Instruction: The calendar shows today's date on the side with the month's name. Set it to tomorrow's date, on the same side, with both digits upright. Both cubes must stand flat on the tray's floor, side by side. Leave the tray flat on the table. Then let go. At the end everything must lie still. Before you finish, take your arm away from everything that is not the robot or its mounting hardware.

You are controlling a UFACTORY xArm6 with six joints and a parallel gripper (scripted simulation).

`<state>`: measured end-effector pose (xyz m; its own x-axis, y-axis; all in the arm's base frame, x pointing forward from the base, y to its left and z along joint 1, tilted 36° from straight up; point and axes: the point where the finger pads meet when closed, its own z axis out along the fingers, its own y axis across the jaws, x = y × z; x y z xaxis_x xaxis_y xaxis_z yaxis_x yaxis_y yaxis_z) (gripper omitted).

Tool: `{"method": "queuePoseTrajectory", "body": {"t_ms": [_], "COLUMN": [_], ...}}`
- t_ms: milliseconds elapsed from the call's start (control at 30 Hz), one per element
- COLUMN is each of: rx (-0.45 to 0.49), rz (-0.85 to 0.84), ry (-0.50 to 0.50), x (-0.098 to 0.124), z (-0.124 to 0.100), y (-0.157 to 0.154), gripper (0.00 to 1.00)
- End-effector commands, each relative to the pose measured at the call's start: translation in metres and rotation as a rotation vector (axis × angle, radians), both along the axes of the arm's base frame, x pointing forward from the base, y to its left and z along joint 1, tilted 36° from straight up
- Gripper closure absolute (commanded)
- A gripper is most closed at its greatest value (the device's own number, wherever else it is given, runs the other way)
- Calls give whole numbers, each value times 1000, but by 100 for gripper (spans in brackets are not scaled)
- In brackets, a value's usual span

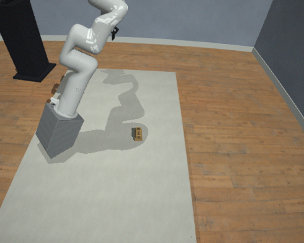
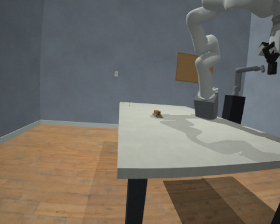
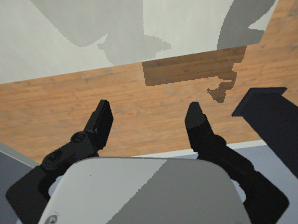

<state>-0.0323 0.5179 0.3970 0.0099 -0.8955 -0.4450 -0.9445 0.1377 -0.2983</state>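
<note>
A pale grey surface [image 1: 164,198] stands on a wooden floor in a room with blue-grey walls. Near the middle of the surface, a little toward its far end and about midway between its two long edges, sits a small wooden calendar tray [image 1: 138,138] with two cubes [image 1: 138,133] side by side in it; the markings on the cubes are too small to read. The tray lies flat, inside the arm's shadow. A white arm [image 1: 78,66] rises from a grey block base [image 1: 53,141] at the long edge of the surface, near its far corner, and folds upward, well above the surface. Its black pincer [image 3: 149,122] is wide open and holds nothing; its two fingers stand far apart. In the wrist view the pincer hangs over the bare floor just past the edge of the surface, well apart from the calendar. A dark pedestal [image 1: 22,40] stands on the floor beyond the far corner.
</note>
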Motion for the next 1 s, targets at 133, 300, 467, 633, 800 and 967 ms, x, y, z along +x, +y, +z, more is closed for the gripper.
{"method": "queuePoseTrajectory", "body": {"t_ms": [133, 300, 467, 633, 800, 967], "rx": [4, 4, 4, 1, -39, -86], "rz": [1, 1, 1, -1, -28, -68], "ry": [1, 1, 1, 3, 34, 83], "x": [-1, -1, -1, 2, 33, 74], "z": [2, 2, 2, 1, -15, -35], "y": [0, 0, 0, 0, -6, -18], "gripper": [0, 0, 0, 0, 0, 0]}}
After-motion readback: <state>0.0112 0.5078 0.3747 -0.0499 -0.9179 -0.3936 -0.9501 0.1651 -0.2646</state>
